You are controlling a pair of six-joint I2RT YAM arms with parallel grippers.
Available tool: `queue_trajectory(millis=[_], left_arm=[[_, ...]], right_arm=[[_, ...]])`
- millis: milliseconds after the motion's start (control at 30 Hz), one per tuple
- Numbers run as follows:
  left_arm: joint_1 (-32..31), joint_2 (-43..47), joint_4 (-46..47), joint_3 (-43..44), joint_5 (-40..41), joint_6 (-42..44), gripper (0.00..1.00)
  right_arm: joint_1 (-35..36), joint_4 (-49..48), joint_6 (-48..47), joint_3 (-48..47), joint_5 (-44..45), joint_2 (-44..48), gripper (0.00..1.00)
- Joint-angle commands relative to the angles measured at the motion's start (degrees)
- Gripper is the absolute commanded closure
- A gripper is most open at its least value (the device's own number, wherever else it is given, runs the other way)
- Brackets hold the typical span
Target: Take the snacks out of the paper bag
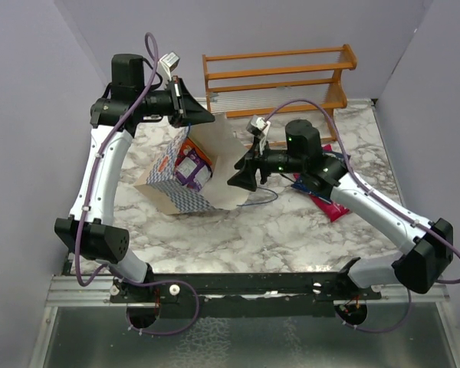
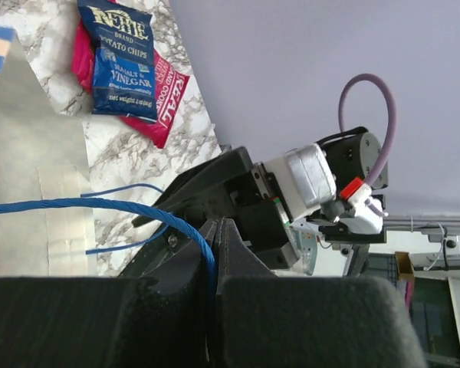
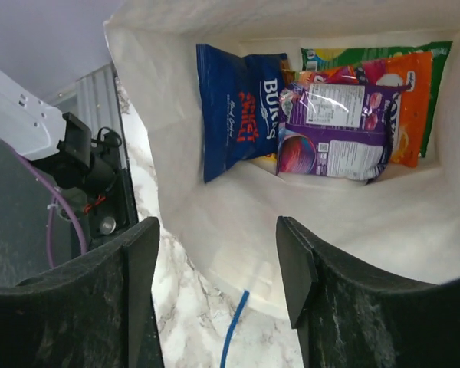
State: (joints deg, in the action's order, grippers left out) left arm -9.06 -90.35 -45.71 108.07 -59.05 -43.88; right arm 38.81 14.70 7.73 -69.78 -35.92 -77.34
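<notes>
**Left gripper** (image 2: 217,230): fingers pinched tight on the blue cord handle (image 2: 61,205).
**Right gripper** (image 3: 218,268): fingers partly open, holding nothing, facing the bag's mouth.
**Paper bag** (image 1: 185,180): tipped at table centre, mouth toward 3 o'clock. Inside are 4 glossy foil packs: dark blue packet (image 3: 234,107), purple packet (image 3: 337,130), orange packet (image 3: 410,100), green packet (image 3: 376,55).
**Marbled table** (image 1: 291,230): at 3 o'clock of the bag, blue chip packet (image 2: 121,57) lies over red packet (image 2: 169,103).
**Wooden rack** (image 1: 276,77): slatted, at 12 o'clock.

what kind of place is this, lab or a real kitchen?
Probably a lab test cell: marble-look table boxed in by plain walls, robot arms bolted to a rail at its edge, paper bag as prop.
</notes>
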Motion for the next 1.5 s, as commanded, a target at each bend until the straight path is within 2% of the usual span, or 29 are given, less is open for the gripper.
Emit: queue_trajectory(millis=[0,67,167,300,533,767,967,1033,1133,1233,1333,1467], left_arm=[[-0.08,1.34,1.49,2.28,-2.93,-1.83,1.00],[-0.08,1.50,2.40,2.08,-2.32,-2.27,1.00],[-0.08,1.96,4.21,1.18,-1.87,-3.41,1.00],[-0.08,1.67,4.85,0.95,-1.69,-3.86,1.00],[-0.08,1.80,4.93,1.00,-1.88,-4.20,1.00],[-0.08,1.59,4.58,0.47,-3.10,-3.94,1.00],[-0.08,-0.63,0.15,4.83,-4.93,-1.11,1.00],[-0.08,-1.26,-0.47,5.45,-5.22,-0.70,1.00],[-0.08,-1.20,-0.34,5.48,-5.46,-0.82,1.00],[-0.08,-0.86,-0.34,5.24,-5.48,-0.87,1.00],[-0.08,-0.50,0.09,4.51,-5.29,-1.22,1.00],[-0.08,-0.12,0.71,4.16,-5.30,-1.67,1.00]], right_arm=[[1.91,-10.06,-4.70,2.85,0.88,-1.22,0.40],[2.00,-10.98,-4.86,2.69,0.84,-4.04,0.42],[2.14,-10.43,-5.36,-0.19,3.94,-8.78,0.51],[3.24,-15.61,-10.28,-0.22,6.04,-12.82,0.59],[6.96,-17.52,-17.04,-4.50,18.59,-20.07,0.70],[10.20,-24.46,-19.74,-5.70,29.58,-26.76,0.70],[10.48,-28.86,-21.61,-5.73,32.99,-31.58,0.70],[10.45,-29.60,-22.35,-6.29,34.52,-33.22,0.72],[10.46,-27.64,-24.27,-8.91,36.42,-35.62,0.80],[10.42,-28.31,-26.41,-9.13,38.20,-36.34,0.82],[10.41,-28.00,-29.98,-9.78,34.15,-36.98,0.79],[10.41,-29.41,-29.01,-10.29,27.69,-37.75,0.73]])
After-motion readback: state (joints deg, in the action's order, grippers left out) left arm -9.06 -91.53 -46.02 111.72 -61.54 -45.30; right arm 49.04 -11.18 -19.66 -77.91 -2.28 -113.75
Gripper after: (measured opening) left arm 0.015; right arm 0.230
